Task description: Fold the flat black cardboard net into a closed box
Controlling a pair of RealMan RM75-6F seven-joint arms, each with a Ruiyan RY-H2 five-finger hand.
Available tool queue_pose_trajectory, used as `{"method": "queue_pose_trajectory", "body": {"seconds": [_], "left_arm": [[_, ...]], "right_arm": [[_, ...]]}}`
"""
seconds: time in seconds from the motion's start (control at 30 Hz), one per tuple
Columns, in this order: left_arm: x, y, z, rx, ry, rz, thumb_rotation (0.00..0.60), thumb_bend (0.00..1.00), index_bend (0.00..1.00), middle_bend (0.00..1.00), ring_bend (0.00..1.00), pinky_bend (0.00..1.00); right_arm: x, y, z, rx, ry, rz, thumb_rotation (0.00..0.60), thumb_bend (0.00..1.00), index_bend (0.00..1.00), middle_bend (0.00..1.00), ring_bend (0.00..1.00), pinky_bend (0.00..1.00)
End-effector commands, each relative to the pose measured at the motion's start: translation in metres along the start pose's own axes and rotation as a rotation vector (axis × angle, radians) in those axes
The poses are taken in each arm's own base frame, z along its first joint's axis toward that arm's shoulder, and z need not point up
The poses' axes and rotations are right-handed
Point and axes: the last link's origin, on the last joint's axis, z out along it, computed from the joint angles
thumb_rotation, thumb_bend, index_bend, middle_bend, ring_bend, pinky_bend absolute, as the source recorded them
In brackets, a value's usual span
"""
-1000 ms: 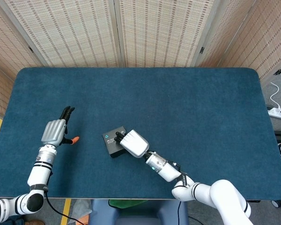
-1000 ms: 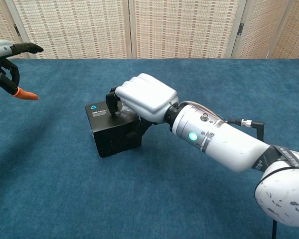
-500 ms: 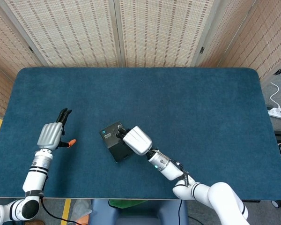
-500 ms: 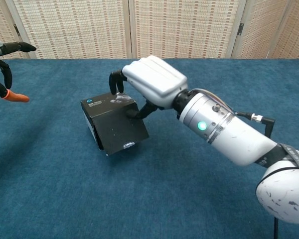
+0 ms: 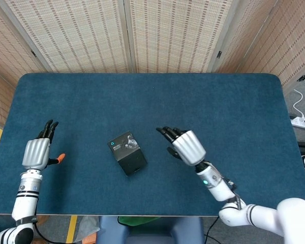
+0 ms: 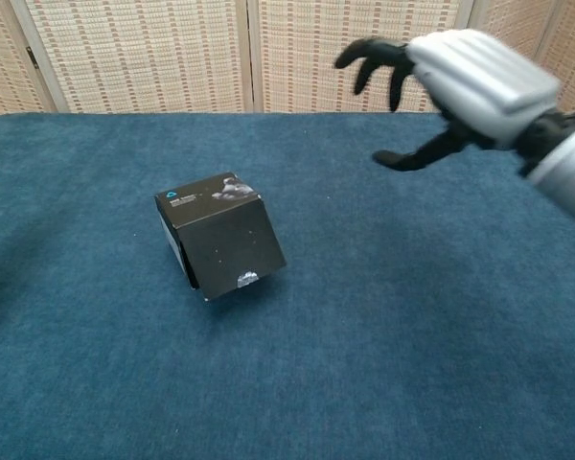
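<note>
Closed box (image 5: 126, 153) (black) stands alone; hands apart.

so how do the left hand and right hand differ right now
The left hand sits by the table's left edge, far from the black box; the right hand is much closer to the box, on its right. The left hand's fingers lie close together, pointing away from the robot; the right hand's are spread and curled. The left hand shows an orange thumb tip; the right's visible fingertips are black. Both hold nothing.
</note>
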Motion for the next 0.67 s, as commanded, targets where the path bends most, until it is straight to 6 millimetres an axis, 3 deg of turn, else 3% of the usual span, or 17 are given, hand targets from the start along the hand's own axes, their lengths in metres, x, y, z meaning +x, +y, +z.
{"method": "queue_pose_trajectory", "body": {"seconds": [0.03,0.17,0.33,0.5,0.67], "left_arm": [[-0.001,-0.017,-0.015,0.02,0.026,0.019,0.6,0.21,0.0,0.0,0.12,0.32],[-0.002,-0.032,-0.037,0.036,0.052,0.02,0.6,0.21,0.0,0.0,0.09,0.24],[-0.003,-0.048,-0.067,0.045,0.063,0.031,0.6,0.21,0.0,0.0,0.08,0.2],[-0.001,-0.053,-0.09,0.041,0.084,0.026,0.6,0.21,0.0,0.0,0.07,0.19],[-0.002,-0.051,-0.101,0.027,0.093,0.02,0.6,0.21,0.0,0.0,0.07,0.18]], "right_arm": [[0.045,0.05,-0.085,-0.239,-0.075,-0.004,0.6,0.2,0.2,0.26,0.16,0.52],[0.063,0.07,-0.135,-0.363,-0.125,0.041,0.6,0.2,0.16,0.2,0.02,0.38],[0.081,0.085,-0.187,-0.449,-0.201,0.005,0.6,0.22,0.07,0.14,0.0,0.28],[0.094,0.09,-0.218,-0.522,-0.189,-0.055,0.6,0.23,0.04,0.12,0.0,0.26],[0.098,0.09,-0.231,-0.558,-0.169,-0.056,0.6,0.23,0.03,0.11,0.0,0.17]]}}
